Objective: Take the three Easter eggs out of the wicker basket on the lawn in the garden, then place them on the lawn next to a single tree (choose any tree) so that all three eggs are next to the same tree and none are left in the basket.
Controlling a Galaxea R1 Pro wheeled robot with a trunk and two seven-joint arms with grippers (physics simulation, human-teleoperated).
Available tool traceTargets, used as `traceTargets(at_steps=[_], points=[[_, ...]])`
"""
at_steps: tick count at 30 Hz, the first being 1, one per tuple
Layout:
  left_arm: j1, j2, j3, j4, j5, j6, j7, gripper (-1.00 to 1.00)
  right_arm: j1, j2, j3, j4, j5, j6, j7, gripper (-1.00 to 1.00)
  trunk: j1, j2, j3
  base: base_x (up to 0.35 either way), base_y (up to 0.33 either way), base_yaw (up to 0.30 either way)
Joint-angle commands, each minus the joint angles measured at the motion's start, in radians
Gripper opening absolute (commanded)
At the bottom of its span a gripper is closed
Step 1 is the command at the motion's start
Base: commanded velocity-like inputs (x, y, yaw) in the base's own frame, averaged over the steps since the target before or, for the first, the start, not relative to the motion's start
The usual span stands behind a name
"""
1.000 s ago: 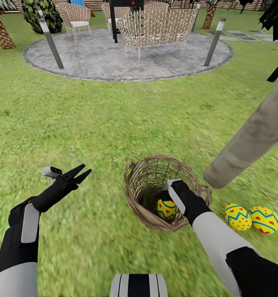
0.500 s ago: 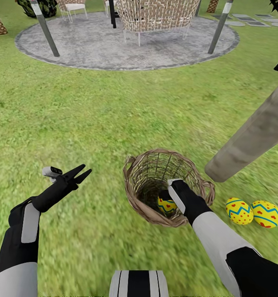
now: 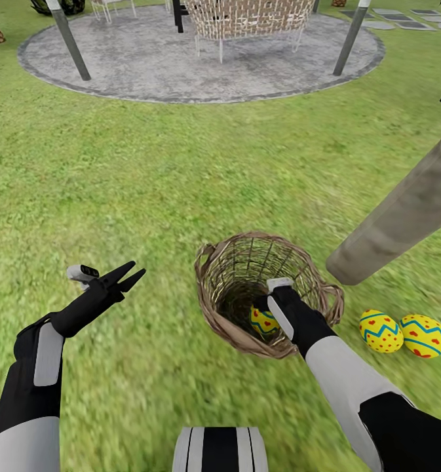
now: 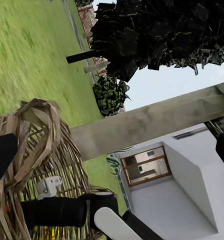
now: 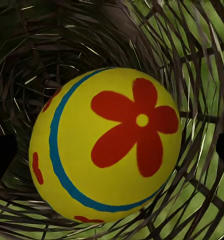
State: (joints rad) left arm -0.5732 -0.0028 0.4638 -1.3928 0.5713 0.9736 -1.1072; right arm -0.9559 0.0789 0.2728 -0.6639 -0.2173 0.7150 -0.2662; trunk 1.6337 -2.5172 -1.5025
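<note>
Lawn [image 3: 148, 183] all around, with the grey patio [image 3: 200, 59] way off at the far end, and the bit that matters sits near the middle: the last egg [image 3: 264, 321] is still down in the basket [image 3: 213, 308], low against the near wall. From the right wrist view that egg [image 5: 107, 145] is dead ahead of the fingers and very close, red flower facing the camera, wicker behind it, so the hand basically just needs to go straight along its own pointing line. Can't really call the long axis from here, it reads almost round end-on. The right gripper [image 3: 272, 313] is reaching down inside the basket right beside the egg, maybe touching it, but I honestly can't tell whether the jaws are spread or pinched on it since they're hidden behind the wrist. Right arm is obviously the nearer one. The left gripper [image 3: 130, 273] is hanging out over the grass well to the left of the basket, fingers a bit apart and holding nothing. Further out to the right, the other two eggs [image 3: 403, 333] are already lying on the grass side by side, just near of the base of the trunk [image 3: 403, 210], so I'd guess the third one goes right there next to them.
</note>
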Motion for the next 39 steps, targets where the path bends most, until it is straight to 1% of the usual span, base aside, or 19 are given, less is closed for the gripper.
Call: traceTargets(at_steps=[1, 14, 21, 22, 24, 26, 29, 30, 39], points=[[-0.001, 0.0, 0.001, 0.0, 0.001, 0.005, -0.002, 1.0, -0.001, -0.001, 0.004, -0.001, -0.01, 0.002, -0.009, 1.0, 0.0, 0.0, -0.004, 0.0, 0.0, 0.0], [-0.001, 0.0, 0.001, 0.0, 0.001, 0.005, -0.002, 1.0, -0.001, 0.005, 0.003, 0.0, -0.013, 0.005, -0.002, 1.0, 0.006, -0.004, -0.055, 0.0, 0.0, 0.0], [-0.001, 0.0, 0.001, 0.0, 0.001, 0.005, -0.002, 1.0, -0.001, 0.001, -0.003, -0.003, -0.014, 0.013, -0.007, 1.0, 0.009, -0.005, -0.082, 0.0, 0.0, 0.0], [-0.001, 0.0, 0.001, 0.0, 0.001, 0.005, -0.002, 1.0, -0.001, 0.001, -0.004, -0.003, -0.015, 0.014, -0.007, -1.0, 0.009, -0.005, -0.082, 0.0, 0.0, 0.0], [-0.001, 0.0, 0.001, 0.0, 0.001, 0.005, -0.003, 1.0, -0.001, 0.001, -0.004, -0.003, -0.017, 0.015, -0.007, -1.0, 0.009, -0.005, -0.082, 0.0, 0.0, 0.0], [-0.001, 0.0, 0.001, 0.0, 0.001, 0.005, -0.003, 1.0, -0.001, 0.001, -0.004, -0.003, -0.017, 0.016, -0.006, -1.0, 0.01, -0.006, -0.09, 0.0, 0.0, 0.0], [-0.001, 0.0, 0.001, 0.0, 0.001, 0.005, -0.004, 1.0, -0.001, 0.0, -0.004, -0.003, -0.017, 0.016, -0.005, -1.0, 0.01, -0.006, -0.09, 0.0, 0.0, 0.0], [-0.001, 0.0, 0.001, 0.0, 0.001, 0.005, -0.004, 1.0, -0.001, 0.0, -0.004, -0.003, -0.017, 0.016, -0.005, -1.0, 0.011, -0.006, -0.093, 0.0, 0.0, 0.0], [-0.001, -0.003, 0.001, 0.0, 0.002, 0.005, -0.005, 1.0, -0.001, -0.002, -0.007, -0.002, -0.019, 0.018, -0.005, -1.0, 0.01, -0.006, -0.09, 0.0, 0.0, 0.0]])
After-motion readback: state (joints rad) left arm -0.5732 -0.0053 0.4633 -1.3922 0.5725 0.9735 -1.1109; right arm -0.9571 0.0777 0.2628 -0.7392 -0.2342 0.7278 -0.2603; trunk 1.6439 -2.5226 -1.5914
